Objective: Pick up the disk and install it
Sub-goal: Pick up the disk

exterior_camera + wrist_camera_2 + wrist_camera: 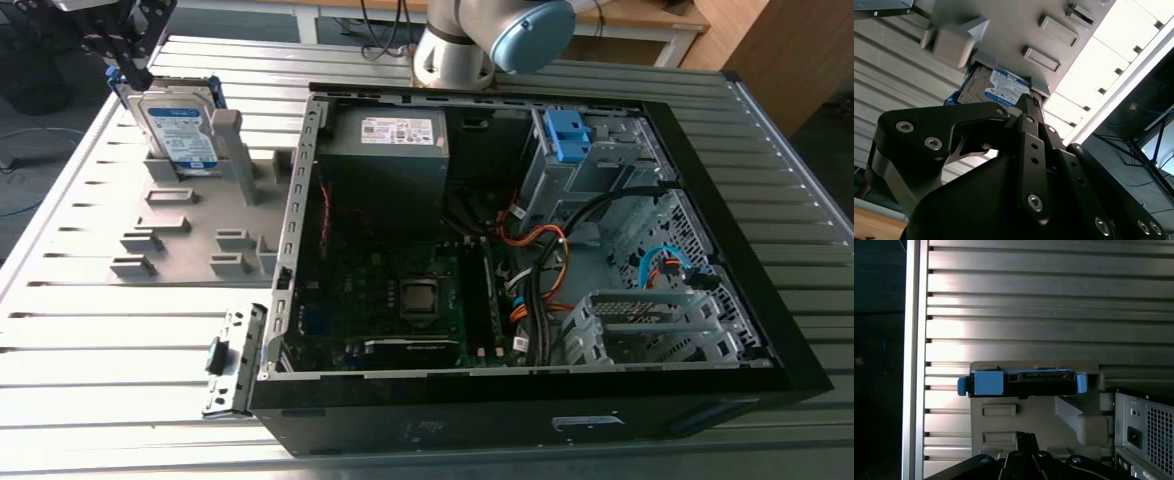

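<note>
The disk (180, 125) is standing on edge in a grey holder (187, 232) on the slatted metal desk (134, 335), to the exterior view's left of an open computer case (534, 385). The gripper (132, 76) is hovering just above the disk's top edge. Its fingers (1023, 444) are pressing together, gripping nothing.

The silver, blue-framed disk (180, 128) is standing upright on its edge. It is sitting slotted in the grey holder (174, 232).

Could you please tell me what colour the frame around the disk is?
Blue. The frame on the disk shows best in the first wrist view.
</note>
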Tool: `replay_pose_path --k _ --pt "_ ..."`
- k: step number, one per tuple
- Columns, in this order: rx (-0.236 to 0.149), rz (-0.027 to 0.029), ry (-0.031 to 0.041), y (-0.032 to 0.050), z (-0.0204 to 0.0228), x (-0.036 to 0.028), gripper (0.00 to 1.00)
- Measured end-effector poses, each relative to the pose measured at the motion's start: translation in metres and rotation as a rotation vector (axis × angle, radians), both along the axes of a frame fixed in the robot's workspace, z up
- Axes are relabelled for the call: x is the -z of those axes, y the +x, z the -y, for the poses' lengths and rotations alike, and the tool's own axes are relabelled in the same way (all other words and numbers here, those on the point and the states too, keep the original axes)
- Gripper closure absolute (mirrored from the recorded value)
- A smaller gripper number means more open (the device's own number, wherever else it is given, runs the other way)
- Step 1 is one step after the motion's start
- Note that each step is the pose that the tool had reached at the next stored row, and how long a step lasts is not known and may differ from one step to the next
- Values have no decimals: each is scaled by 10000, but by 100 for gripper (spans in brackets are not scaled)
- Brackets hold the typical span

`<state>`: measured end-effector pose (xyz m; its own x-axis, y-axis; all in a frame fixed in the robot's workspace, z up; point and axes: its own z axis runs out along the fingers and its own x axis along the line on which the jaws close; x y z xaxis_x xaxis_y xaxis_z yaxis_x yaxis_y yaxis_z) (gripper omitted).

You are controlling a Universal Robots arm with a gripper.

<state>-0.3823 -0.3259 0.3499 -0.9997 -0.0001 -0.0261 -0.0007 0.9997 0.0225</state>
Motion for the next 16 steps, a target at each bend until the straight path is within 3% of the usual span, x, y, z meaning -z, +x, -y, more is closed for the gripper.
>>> replay_pose_path --k 16 --pt "-456 0 0 0 0 0 89"
